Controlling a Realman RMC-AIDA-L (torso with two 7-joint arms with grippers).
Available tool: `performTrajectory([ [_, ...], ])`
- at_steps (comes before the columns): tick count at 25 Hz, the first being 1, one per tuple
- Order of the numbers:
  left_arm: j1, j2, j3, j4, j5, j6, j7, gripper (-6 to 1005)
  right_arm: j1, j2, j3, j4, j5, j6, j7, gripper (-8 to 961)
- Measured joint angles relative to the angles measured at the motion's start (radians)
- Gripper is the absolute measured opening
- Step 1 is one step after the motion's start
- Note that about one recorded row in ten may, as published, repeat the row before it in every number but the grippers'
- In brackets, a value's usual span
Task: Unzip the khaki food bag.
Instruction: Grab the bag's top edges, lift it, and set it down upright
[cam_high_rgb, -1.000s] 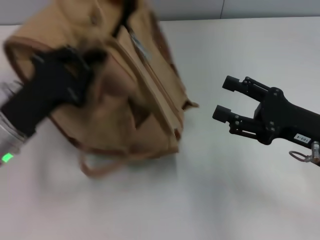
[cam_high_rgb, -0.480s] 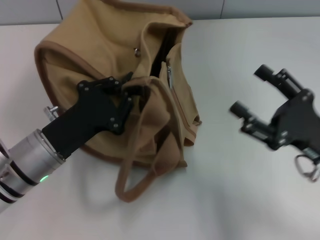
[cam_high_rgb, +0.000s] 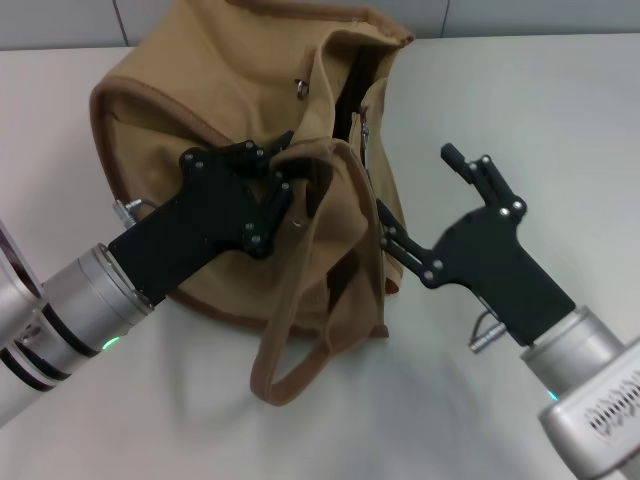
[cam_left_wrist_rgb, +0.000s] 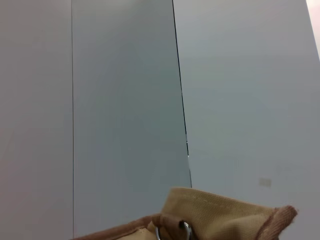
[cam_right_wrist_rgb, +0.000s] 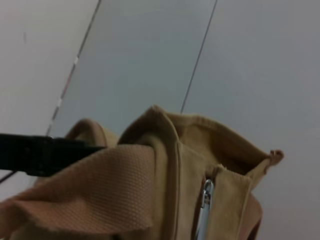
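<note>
**A:** Where is the khaki food bag (cam_high_rgb: 250, 160) sitting, and why is it slumped like that?

**B:** It lies tipped over on the pale surface (cam_high_rgb: 520, 110), its zippered top turned toward the right arm. One wide strap handle (cam_high_rgb: 300, 320) droops off the bag's near side in a loop onto the surface.

**A:** What is the left tool (cam_high_rgb: 272, 190) doing?

**B:** It is on the bag's upper fabric beside the zipper line, fingers drawn narrow with canvas bunched between them. My guess is that it anchors the bag so the cloth stays taut and does not slide when the zipper gets pulled.

**A:** And the right tool (cam_high_rgb: 415, 205)?

**B:** It reaches in from the side of the bag away from the left arm, spread wide. One finger points up, clear of the bag, the other pokes toward the fabric near the zipper's lower end. It holds nothing.

**A:** Can you see the zipper pull (cam_right_wrist_rgb: 205, 210)?

**B:** Yes, in the right wrist view a silver pull hangs along the seam, with the tan strap in front of it. The zipper gap (cam_high_rgb: 350, 100) already looks partly parted near the bag's far end, so I judge the right arm is lining up on the pull.
</note>
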Motion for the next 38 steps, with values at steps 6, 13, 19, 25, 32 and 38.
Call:
performTrajectory([
  [6,-0.002,0.000,0.006,-0.015,0.000,-0.002,0.002,136,0.044,0.000,0.053,0.041,-0.004,0.099,-0.015,839],
  [13,-0.003,0.000,0.006,-0.045,0.009,0.001,0.018,143,0.086,0.000,0.064,0.071,-0.008,0.129,-0.025,839],
  [19,-0.005,0.000,0.006,-0.054,0.026,-0.001,0.026,149,0.080,0.000,0.125,0.090,-0.009,0.107,-0.021,838],
  [25,-0.006,0.000,0.002,-0.060,0.028,-0.009,0.026,155,0.077,0.000,0.124,0.092,-0.009,0.084,-0.015,838],
  [32,-0.007,0.000,0.001,-0.060,0.029,-0.022,0.026,162,0.064,0.000,0.122,0.093,-0.020,0.075,-0.019,835],
  [38,-0.007,0.000,0.001,-0.062,0.029,-0.027,0.026,169,0.060,0.000,0.122,0.094,-0.043,0.055,-0.015,779],
])
